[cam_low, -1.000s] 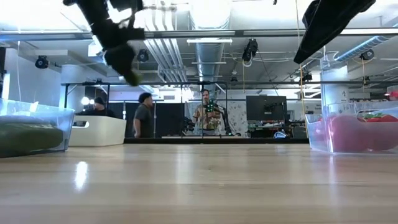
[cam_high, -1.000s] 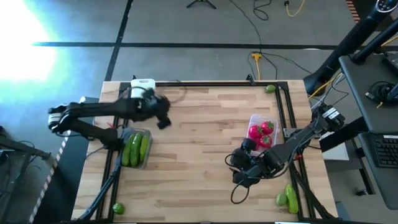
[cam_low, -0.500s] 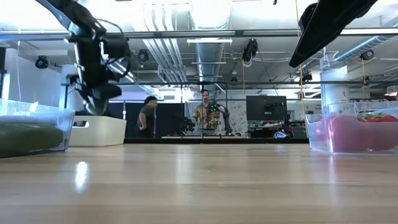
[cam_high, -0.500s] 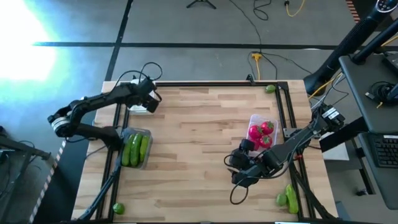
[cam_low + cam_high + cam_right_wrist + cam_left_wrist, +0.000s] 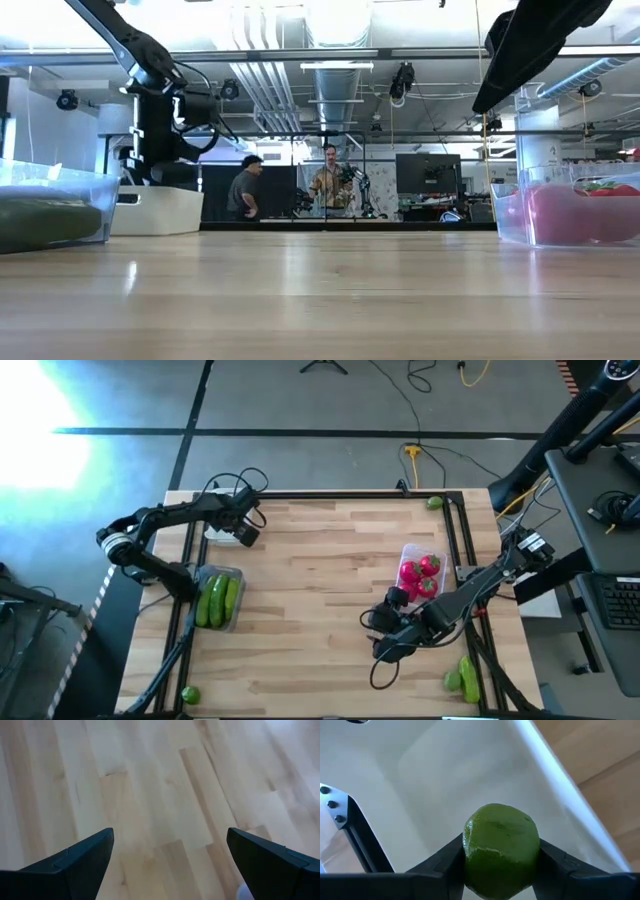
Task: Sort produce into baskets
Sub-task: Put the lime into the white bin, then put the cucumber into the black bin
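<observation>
Left gripper [image 5: 501,870] clenched on small round green lime [image 5: 501,851], hanging over white opaque rectangular tray [image 5: 445,775] for drop; right gripper [image 5: 170,855] idles agape.

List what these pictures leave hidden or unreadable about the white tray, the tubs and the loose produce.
- White tray: the high view has it covered by the left claw holding a lime; other contents unseen.
- Cucumber tub: count unclear, blurred and cut off in the low view.
- Tomato tub: count unclear, tomatoes overlap.
- Green produce at the table's corners: readable as limes and a cucumber.
- Right claw: open over bare wood.
</observation>
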`<state>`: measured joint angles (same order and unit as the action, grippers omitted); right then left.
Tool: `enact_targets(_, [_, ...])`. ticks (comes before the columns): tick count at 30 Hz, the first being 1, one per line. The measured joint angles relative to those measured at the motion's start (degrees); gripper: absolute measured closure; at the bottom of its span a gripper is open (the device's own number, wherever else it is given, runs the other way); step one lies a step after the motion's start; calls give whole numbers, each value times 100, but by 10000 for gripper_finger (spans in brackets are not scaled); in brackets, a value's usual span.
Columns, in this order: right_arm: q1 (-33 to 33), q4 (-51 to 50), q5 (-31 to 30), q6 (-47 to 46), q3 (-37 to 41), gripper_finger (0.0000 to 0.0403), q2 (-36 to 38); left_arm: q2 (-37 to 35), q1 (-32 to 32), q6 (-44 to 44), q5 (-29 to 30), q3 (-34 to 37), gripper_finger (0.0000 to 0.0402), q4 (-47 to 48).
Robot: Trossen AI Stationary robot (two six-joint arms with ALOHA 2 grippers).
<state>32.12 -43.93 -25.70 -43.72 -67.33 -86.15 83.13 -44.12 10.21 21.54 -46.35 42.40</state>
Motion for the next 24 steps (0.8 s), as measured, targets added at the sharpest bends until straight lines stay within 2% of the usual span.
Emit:
enact_targets(7, [24,39,24,89,0,22,0,26,4,101,-11,-7,207,122])
enact_targets(15, [24,-58,29,152,-146,22,2,-542,4,115,-408,-21,152,322])
enact_targets(17, [43,-341,59,103,-342,22,9,-739,2,128,-641,-173,144,605])
enact_targets(20, [135,-956,177,-205,-767,22,11,-1129,53,332,-1380,-501,142,1033])
enact_targets(24, [410,-1604,660,-1190,-1194,22,-3,-1779,498,444,-2322,-628,142,952])
